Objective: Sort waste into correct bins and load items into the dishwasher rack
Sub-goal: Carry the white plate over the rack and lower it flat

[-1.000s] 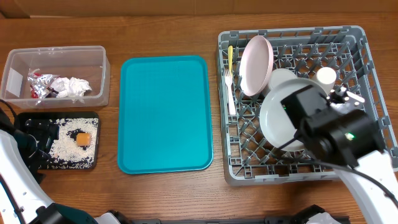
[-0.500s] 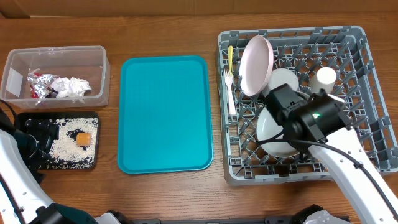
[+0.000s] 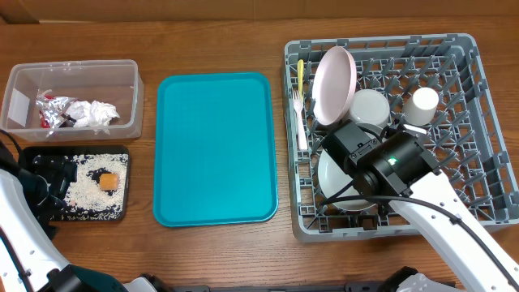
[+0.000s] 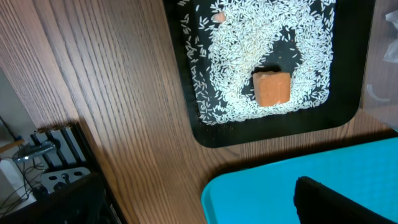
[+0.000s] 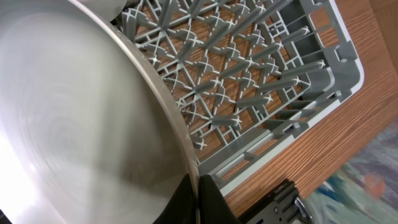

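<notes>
The right gripper (image 5: 198, 198) is closed down to a narrow pinch on the rim of the white plate (image 5: 81, 118), with a dark finger on either face of the plate edge. From above, the arm hides the jaws, and the plate shows as a pale disc in the near-left part of the dishwasher rack (image 3: 478, 97), among the pegs. Whether it rests on the grid floor cannot be told.

In the same rack, the pale pinkish-white plate (image 3: 334, 84) stands tilted at the far left. The white bowl (image 3: 369, 107) is just beside it and the small white cup (image 3: 424, 102) is further right. The yellow plastic spoon (image 3: 300, 75) and the white plastic fork (image 3: 298, 122) lie along the left wall.

The left gripper (image 3: 50, 180) sits at the left edge of the black tray (image 4: 261, 134). Its jaws stand wide open, and nothing shows between them. The tray holds white rice grains (image 4: 249, 43) and the small orange food cube (image 4: 272, 88).

The clear tub (image 3: 81, 66) beyond it holds the crumpled white napkin (image 3: 96, 113), the crumpled silver foil wrapper (image 3: 50, 113) and the small red packet (image 3: 45, 100). Any print on the packet is too small to read.

The teal serving tray (image 3: 215, 146) lies between the bins and the rack
</notes>
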Robot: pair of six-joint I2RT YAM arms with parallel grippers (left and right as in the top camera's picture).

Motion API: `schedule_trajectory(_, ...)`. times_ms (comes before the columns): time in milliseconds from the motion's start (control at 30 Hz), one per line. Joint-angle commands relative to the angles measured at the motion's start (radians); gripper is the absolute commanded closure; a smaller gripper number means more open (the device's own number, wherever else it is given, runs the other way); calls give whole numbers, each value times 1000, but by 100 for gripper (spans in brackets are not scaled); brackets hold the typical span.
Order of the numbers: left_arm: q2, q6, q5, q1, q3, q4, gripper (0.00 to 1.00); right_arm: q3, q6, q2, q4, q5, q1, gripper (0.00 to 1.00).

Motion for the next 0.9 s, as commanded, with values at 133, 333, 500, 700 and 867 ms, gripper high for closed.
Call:
schedule_trajectory(133, -11, -9, -11, -2, -2, 0, 0, 0, 19, 30, -2, 71, 3, 96)
schedule_trajectory(333, -11, -9, -11, -2, -2, 0, 0, 0, 8, 70, -2, 98, 3, 96)
schedule_trajectory(500, -11, -9, -11, -2, -2, 0, 0, 0, 0, 95, -1, 98, 3, 96)
schedule_trajectory(700, -11, -9, -11, -2, -2, 0, 0, 12, -10, 95, -2, 93, 3, 87)
schedule_trajectory(867, -11, -9, -11, -2, -2, 0, 0, 45, -45, 95, -2, 99, 3, 91)
